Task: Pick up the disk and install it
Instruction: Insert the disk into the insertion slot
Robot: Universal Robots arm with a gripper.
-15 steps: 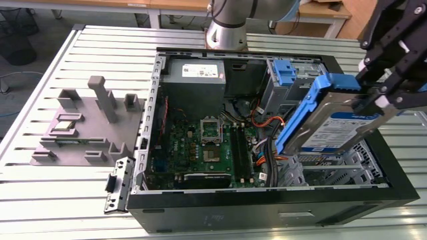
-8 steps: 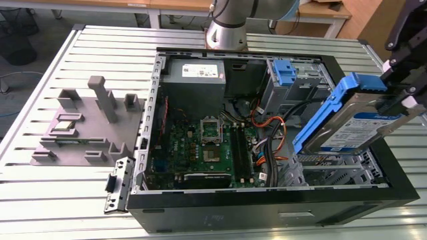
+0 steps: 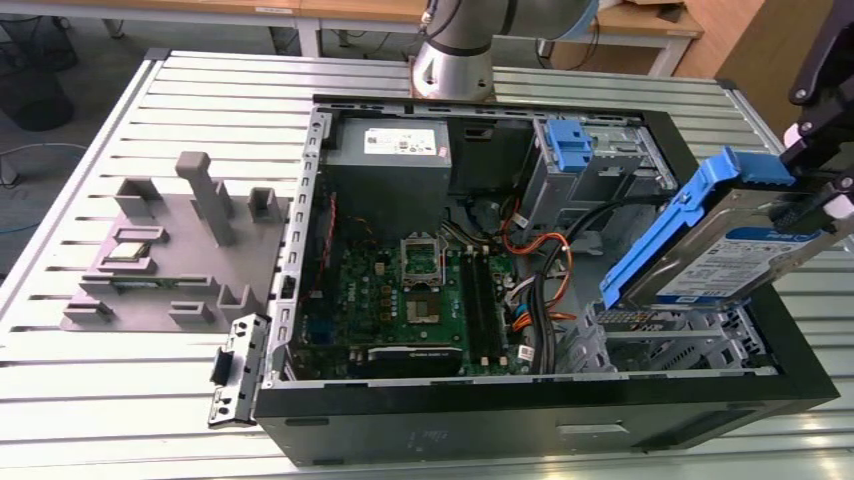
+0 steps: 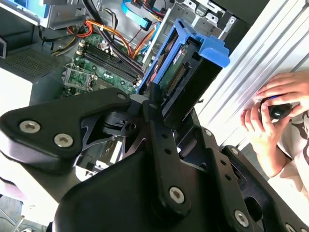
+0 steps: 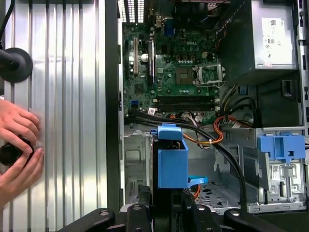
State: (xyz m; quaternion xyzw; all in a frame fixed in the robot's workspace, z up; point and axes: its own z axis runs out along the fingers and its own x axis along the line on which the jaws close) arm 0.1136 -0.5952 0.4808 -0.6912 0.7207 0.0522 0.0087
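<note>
The pincer is seen held above the open computer case at the exterior view's right, clenched on the disk; the disk is carried clear of the bench, over the drive cage, tilted; its long axis is sloped down toward the motherboard, label face turned sideways, blue rails along its edges.
</note>
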